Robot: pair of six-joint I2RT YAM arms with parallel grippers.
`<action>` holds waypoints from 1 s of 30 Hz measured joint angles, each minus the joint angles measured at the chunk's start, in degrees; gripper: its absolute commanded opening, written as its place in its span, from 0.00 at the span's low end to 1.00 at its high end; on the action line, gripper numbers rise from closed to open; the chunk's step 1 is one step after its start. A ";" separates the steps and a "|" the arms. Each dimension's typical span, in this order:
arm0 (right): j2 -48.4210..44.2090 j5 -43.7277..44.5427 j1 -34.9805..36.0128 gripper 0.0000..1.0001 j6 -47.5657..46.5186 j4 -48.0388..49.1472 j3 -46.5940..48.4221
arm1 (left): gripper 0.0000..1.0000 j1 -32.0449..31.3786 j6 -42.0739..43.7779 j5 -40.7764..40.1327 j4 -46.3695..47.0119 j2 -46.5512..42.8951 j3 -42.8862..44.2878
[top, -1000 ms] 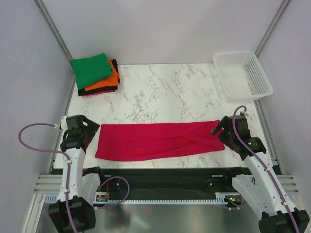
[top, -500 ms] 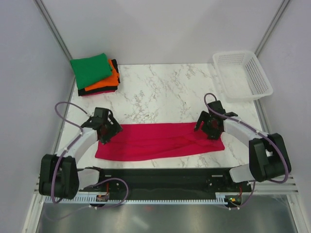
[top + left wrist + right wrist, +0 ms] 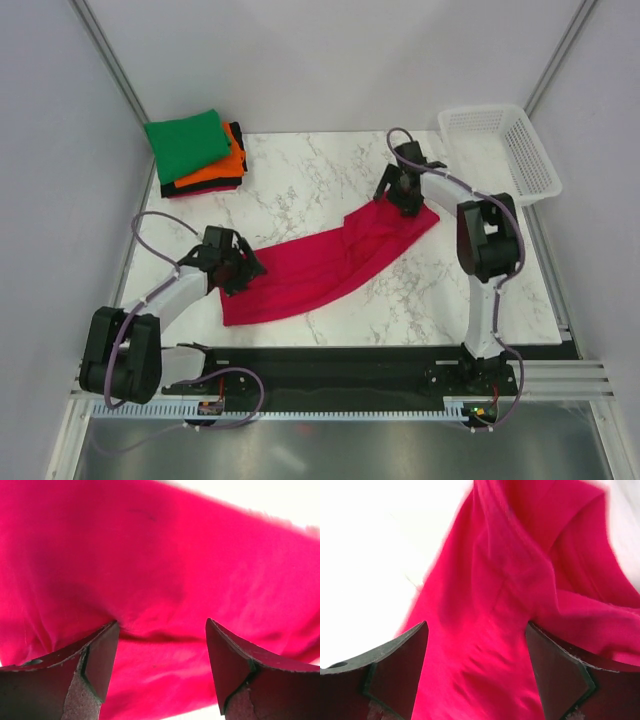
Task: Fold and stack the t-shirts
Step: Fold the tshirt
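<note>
1. One crimson-pink t-shirt lies as a long, rumpled band on the counter. It slants from the near left up toward the far right.
2. Four folded shirts sit in one stack at the far left corner, well apart from the crimson one. The green t-shirt is on top and turned askew. The orange t-shirt shows beneath it, and the black t-shirt lies under both, above a red one.
3. The left gripper is down at the near left end of the crimson-pink t-shirt. In the left wrist view, the left gripper has its two fingers spread apart. The crimson-pink t-shirt fills the gap between them. Whether any fold is caught cannot be told.
4. The right gripper is at the far right end of the same shirt. In the right wrist view, the right gripper also has its two fingers spread wide. The crimson-pink t-shirt is bunched there, and a raised fold runs toward the right-hand finger.
5. There are two arms. The left one reaches in low from the near left, and the right one stretches far across the counter.
6. One white lattice basket stands at the far right corner. It is near the right gripper and apart from the shirt.
7. The counter has a white marble pattern.
</note>
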 measured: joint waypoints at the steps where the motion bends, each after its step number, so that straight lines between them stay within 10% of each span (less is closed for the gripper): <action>1: 3.89 0.22 0.15 0.86 -0.37 -0.87 6.01 | 0.77 -1.11 -0.59 0.98 0.79 -0.74 -0.92; 10: 39.17 -4.63 3.32 0.97 -4.50 -1.01 61.46 | 0.79 -23.78 -18.27 9.07 8.11 -8.90 -10.54; 18: 39.50 -11.74 5.27 0.98 -7.04 7.76 59.21 | 0.81 -38.99 -27.34 13.73 8.02 -3.98 -4.07; 30: 20.44 -8.35 7.21 0.98 -13.79 4.87 43.32 | 0.82 -39.80 -22.38 5.77 -1.73 -2.95 12.15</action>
